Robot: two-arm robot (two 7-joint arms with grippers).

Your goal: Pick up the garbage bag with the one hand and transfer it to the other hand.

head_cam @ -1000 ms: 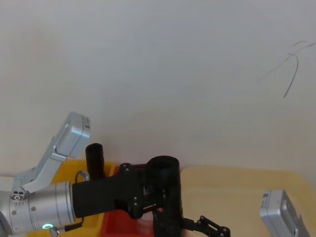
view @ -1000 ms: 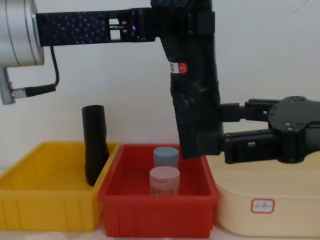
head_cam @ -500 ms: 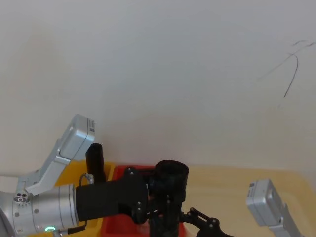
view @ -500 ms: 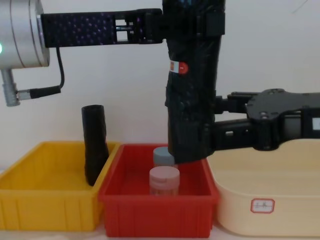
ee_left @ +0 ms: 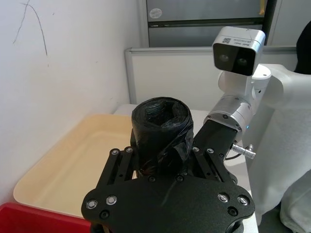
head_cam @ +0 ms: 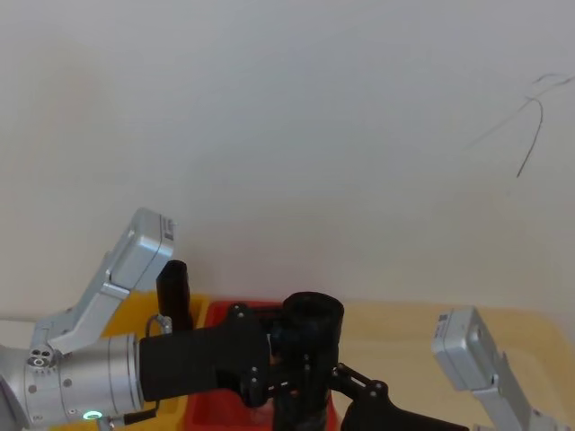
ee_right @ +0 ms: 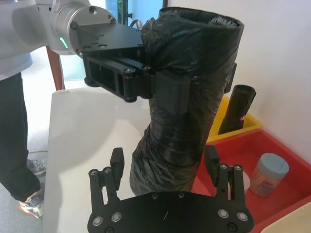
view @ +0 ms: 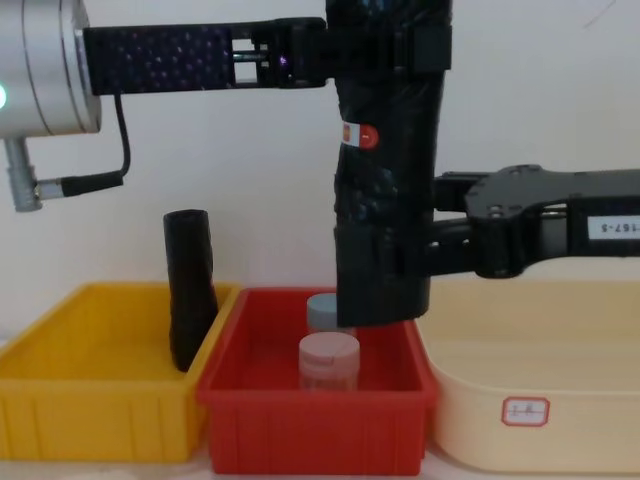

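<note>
Black, crinkled plastic wound into a thick roll: the garbage bag (view: 385, 200) hangs upright in the air above the red bin (view: 310, 420), its glossy skin creased and a small white-and-red sticker (view: 360, 135) on its side. The left gripper (view: 390, 48), reaching in level on its silver arm, is clamped around the top of the bag. Lower down, the right gripper (view: 420, 260) comes in from the other side with a white numbered tag (view: 612, 227) on it. Its two long fingers (ee_right: 116, 162) stand spread to either side of the bag's lower part – straddling it, with a thin gap on at least one side. Two round lidded jars (view: 329, 360) sit in the red bin under the bag. A slimmer matte black roll (view: 190, 290) leans in the yellow bin (view: 90, 410), and a smooth cream tub (view: 560, 380) stands beside the red bin – on its right.
</note>
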